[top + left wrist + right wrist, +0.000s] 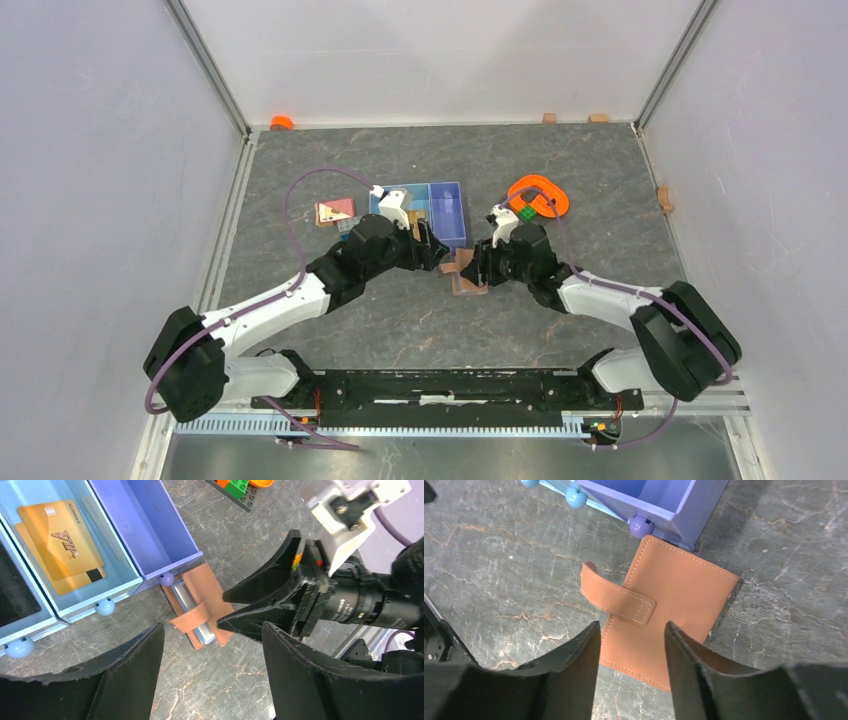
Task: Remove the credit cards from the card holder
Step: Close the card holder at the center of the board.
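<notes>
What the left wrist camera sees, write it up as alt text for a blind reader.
A folded salmon-brown card holder lies on the grey table, with the right gripper reaching in from the right, its open jaws at the holder's edge. Two gold cards lie in the blue tray at upper left; the left gripper frames the bottom, jaws open.

so right now I'm counting two gold cards [60, 540], one brown card holder [674, 615], and one blue tray [145, 525] that's showing three compartments
</notes>
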You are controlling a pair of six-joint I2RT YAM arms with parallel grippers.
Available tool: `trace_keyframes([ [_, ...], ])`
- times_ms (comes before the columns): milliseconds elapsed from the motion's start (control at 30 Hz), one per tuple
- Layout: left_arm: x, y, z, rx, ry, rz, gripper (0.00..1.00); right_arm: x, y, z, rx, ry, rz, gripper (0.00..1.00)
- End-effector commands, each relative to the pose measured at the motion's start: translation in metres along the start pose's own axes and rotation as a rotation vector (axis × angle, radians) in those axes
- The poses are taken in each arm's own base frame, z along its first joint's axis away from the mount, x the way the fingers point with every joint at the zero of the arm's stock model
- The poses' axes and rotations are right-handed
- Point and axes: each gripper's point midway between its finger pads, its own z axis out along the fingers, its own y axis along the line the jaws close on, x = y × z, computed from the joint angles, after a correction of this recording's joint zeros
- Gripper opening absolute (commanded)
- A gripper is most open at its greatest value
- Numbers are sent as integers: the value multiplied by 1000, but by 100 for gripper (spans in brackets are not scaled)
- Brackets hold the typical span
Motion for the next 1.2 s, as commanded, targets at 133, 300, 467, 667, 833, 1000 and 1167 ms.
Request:
trace_keyframes([
  [133,-17,3,-12,-7,-82,20,77,-20,-9,-12,80,-104,-42,28],
  [300,-20,4,-15,-12,-104,20,77,-3,-20,1,108,-35,-7,16],
  [467,-21,5,-17,-15,-113,21,77,15,-30,15,134,21,39,10],
  [667,-24,7,-20,-24,-134,24,77,-8,-31,-2,171,-77,-14,13],
  [833,-28,12,-24,-45,-160,32,77,-39,-40,-32,271,-213,-75,17],
  [1000,-35,23,-32,-96,-209,67,78,-67,-59,-76,437,-386,-121,26],
  [1167,-44,48,-40,-216,-278,117,93,-86,-76,-118,573,-555,-275,50],
])
